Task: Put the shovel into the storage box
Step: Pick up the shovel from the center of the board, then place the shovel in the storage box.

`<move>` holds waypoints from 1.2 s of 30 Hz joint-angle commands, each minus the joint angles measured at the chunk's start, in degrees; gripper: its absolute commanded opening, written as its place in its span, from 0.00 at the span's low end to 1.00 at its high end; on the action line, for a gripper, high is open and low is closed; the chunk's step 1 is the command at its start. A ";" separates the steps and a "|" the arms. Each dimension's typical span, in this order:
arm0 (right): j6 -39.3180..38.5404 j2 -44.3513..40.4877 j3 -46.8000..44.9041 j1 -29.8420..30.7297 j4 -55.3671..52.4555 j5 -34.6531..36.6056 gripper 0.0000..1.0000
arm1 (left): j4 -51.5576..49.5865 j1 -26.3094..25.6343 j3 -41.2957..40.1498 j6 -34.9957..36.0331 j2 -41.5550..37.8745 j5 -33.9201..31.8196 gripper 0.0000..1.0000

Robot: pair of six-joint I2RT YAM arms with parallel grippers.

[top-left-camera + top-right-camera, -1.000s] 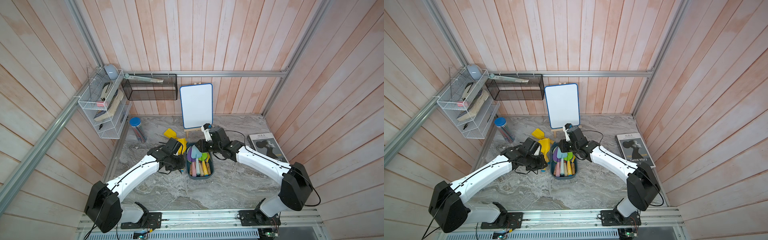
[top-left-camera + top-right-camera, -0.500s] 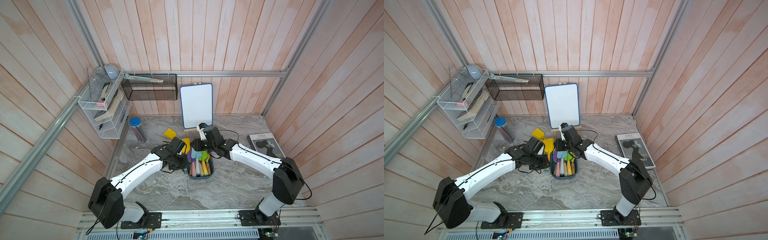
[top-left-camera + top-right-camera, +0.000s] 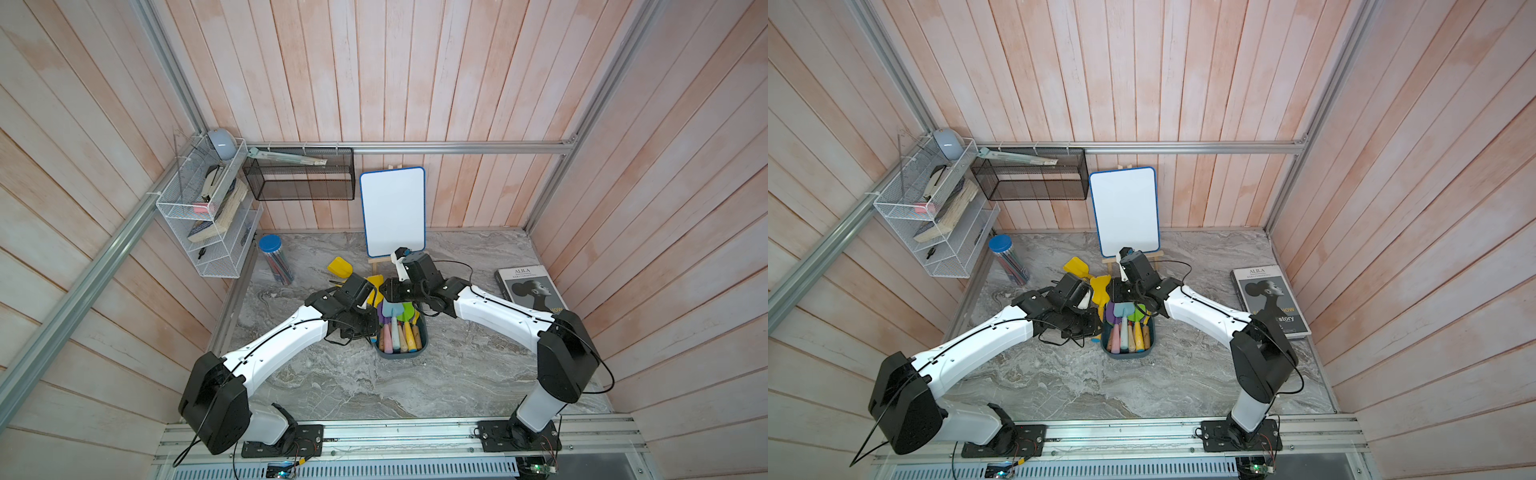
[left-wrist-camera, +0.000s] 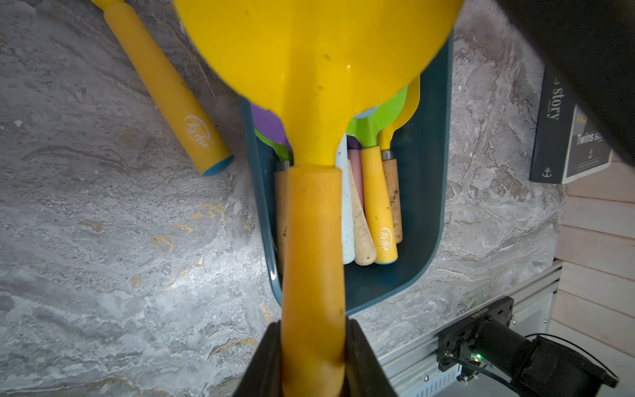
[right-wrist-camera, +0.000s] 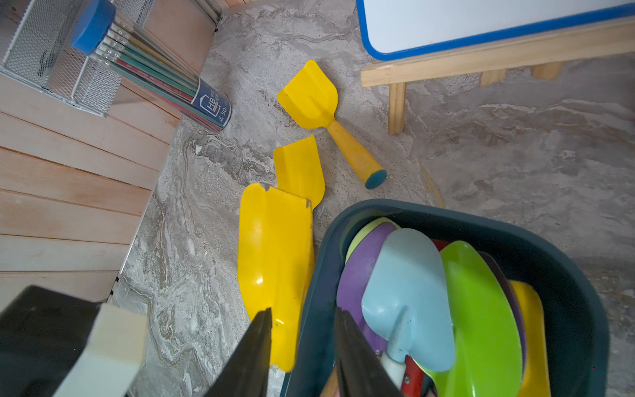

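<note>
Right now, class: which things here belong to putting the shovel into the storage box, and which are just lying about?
Job: left gripper, jaws shut on the yellow shovel; storage box; loose shovel.
Lying about: whiteboard; pencil tube; book; mesh basket; wire rack.

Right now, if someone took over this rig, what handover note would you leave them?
Left gripper: shut on a yellow shovel by the handle; blade beside the box, not in yet.
Right gripper: open, jaws above the box rim.
Done: several shovels lie in the box.
To do: drop the held one in; another shovel and a second yellow blade lie on the table.
</note>
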 commanded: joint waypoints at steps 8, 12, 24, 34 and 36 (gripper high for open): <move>0.27 2.46 2.43 0.33 0.05 0.55 0.26 | 1.45 -0.82 2.36 -0.10 0.15 0.58 0.12; 0.19 2.60 2.30 0.36 -0.22 0.95 0.19 | 1.51 -0.98 2.38 -0.07 0.37 0.58 0.12; -0.15 2.51 1.99 0.35 -0.79 2.68 0.00 | 2.71 -1.06 2.54 0.10 -0.22 1.95 0.61; -3.09 -1.12 -2.69 -2.86 1.31 0.04 0.00 | 4.27 -1.11 1.47 1.47 -4.06 2.45 0.79; -4.18 -2.53 -4.53 -4.20 1.86 -1.19 0.00 | 4.95 -1.07 0.93 1.65 -5.06 2.68 0.79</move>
